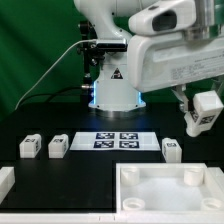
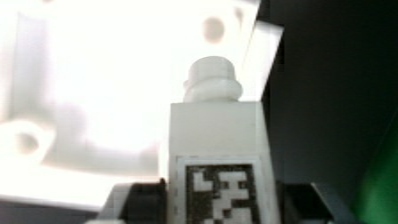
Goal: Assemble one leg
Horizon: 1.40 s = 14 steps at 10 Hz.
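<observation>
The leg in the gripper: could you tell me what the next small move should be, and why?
Probably lower the leg toward the white tray piece: the gripper holds it above the table, its peg not yet in the hole.

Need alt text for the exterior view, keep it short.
The gripper holds a white tagged leg above the rimmed white square piece. Three more legs sit on the black table, flanking the marker board.
</observation>
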Each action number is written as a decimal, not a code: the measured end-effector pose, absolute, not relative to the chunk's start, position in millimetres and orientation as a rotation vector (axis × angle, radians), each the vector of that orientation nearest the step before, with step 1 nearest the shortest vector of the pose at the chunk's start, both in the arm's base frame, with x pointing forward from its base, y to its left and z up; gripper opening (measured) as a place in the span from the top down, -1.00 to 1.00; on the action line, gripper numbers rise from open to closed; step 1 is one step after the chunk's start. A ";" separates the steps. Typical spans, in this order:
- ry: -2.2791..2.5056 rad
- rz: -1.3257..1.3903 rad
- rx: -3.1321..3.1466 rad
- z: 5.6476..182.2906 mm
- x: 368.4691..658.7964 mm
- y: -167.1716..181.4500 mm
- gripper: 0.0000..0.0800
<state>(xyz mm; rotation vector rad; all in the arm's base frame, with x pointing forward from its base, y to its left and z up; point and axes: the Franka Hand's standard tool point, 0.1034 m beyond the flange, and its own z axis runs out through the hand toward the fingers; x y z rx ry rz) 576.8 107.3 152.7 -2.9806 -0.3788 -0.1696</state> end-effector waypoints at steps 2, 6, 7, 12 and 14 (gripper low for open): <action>-0.373 -0.447 -2.977 151.2 580.3 98.3 0.27; -0.351 -0.983 -2.921 137.4 595.4 78.3 0.27; -0.344 -0.934 -2.921 130.0 611.1 81.6 0.27; -0.358 -0.846 -2.907 116.7 636.2 101.6 0.27; -0.368 -0.847 -2.903 104.3 631.0 108.4 0.27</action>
